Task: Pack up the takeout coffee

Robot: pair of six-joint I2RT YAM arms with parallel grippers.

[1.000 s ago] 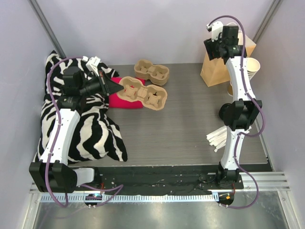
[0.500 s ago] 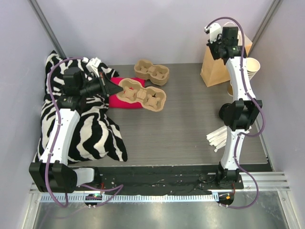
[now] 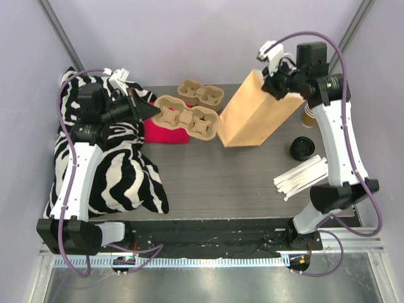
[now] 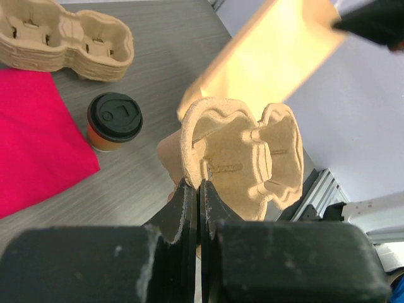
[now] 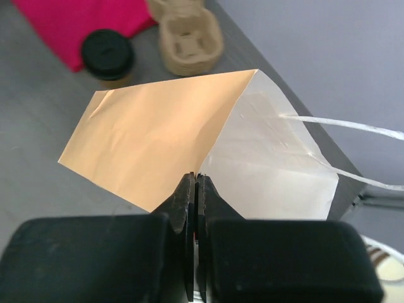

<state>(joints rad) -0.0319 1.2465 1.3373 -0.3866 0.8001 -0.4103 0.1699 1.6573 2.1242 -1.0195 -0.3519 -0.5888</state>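
The takeout coffee (image 4: 115, 120), a small brown cup with a black lid, stands on the table beside the red cloth (image 4: 35, 132); it also shows as the lidded cup (image 5: 107, 53) in the right wrist view. In the top view it is hidden under a pulp cup carrier (image 3: 186, 120). My left gripper (image 3: 154, 112) is shut on that carrier's rim (image 4: 237, 154) and holds it above the table. My right gripper (image 3: 273, 88) is shut on the rim of the brown paper bag (image 3: 252, 117). The bag (image 5: 164, 139) hangs tilted, its mouth toward the gripper.
A second pulp carrier (image 3: 202, 95) sits at the back. A black round lid-like thing (image 3: 302, 149) and white strips (image 3: 302, 177) lie on the right. A stack of tan cups (image 3: 308, 114) stands behind the right arm. A zebra cloth (image 3: 107, 170) covers the left side.
The right gripper shut on the bag's rim and swung the bag from the back right corner toward the middle, tilting it. The left arm shifted the carrier slightly back.
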